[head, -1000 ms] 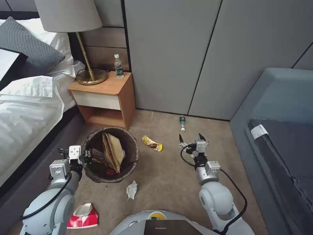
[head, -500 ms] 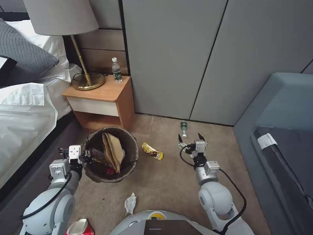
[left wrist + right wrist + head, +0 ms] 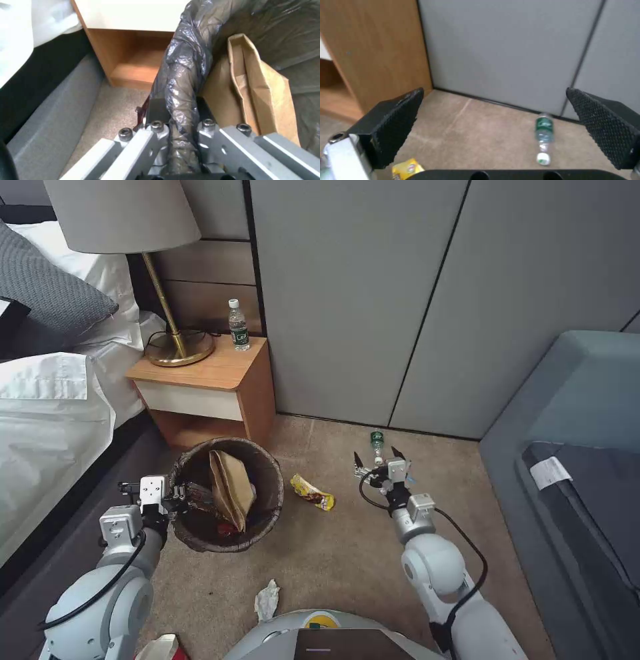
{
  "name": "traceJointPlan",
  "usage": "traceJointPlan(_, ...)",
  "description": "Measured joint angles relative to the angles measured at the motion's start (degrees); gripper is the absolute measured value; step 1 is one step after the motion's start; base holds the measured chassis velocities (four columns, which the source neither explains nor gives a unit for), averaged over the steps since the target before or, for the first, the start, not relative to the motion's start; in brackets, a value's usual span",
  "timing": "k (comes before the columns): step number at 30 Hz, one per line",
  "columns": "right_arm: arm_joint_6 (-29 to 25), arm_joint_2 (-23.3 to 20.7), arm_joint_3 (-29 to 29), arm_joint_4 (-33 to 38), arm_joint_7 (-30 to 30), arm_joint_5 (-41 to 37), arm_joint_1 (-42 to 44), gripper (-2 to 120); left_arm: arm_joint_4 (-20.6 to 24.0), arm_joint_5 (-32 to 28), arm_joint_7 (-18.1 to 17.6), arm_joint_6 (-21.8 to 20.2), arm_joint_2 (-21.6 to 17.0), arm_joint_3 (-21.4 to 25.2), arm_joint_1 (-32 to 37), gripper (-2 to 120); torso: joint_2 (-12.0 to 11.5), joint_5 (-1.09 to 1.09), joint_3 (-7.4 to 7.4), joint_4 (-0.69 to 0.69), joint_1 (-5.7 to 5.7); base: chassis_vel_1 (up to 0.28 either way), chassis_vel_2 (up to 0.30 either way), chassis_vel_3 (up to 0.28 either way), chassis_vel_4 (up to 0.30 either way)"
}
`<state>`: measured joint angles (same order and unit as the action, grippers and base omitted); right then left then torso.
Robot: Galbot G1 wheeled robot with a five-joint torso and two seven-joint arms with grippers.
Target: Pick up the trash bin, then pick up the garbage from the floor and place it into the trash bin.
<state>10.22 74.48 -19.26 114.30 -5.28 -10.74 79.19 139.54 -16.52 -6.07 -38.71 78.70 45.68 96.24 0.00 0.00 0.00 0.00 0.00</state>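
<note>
Beige carpet (image 3: 347, 553) between a bed and grey wall panels, with a wooden nightstand (image 3: 213, 380) as landmark; trash bin (image 3: 227, 493) hanging just in front of the nightstand, clamped at its bag-covered rim by the left tool (image 3: 181, 120), jaws closed tight on the folded dark liner; brown paper bag (image 3: 231, 488) already standing inside the bin. Right tool (image 3: 377, 460) high over the carpet, well to the right of the nightstand, jaws spread wide, aimed at the small green-labelled bottle (image 3: 544, 136) lying on its side by the wall panels, cap toward the tool. Yellow wrapper (image 3: 312, 492) on the carpet between bin and right tool; white tissue (image 3: 267, 599) nearer the robot's base, farther from the nightstand.

Likely trouble: round bottle rolling off toward the wall if one pad touches first; pads scraping carpet on a low approach; slippery liner sliding in the left grip, tipping the bin and spilling its load.
</note>
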Motion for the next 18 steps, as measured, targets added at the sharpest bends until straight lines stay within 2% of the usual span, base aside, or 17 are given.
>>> traceJointPlan(9, 1.8, -2.8, 4.5, -9.3, 4.4, -4.4, -9.8, 100, 0.5, -0.2, -0.1, -0.1, 0.0, 0.3, 0.5, 4, 0.0, 0.0, 0.0, 0.01, 0.0, 0.0, 0.0, 0.0, 0.0)
traceJointPlan(18, 1.7, -3.1, 8.1, -17.0, 8.8, -5.7, -14.5, 100, 1.0, -0.2, -0.1, -0.2, 0.1, 0.5, 0.8, 4, 0.0, 0.0, 0.0, -0.02, 0.0, 0.0, 0.0, 0.0, 0.0)
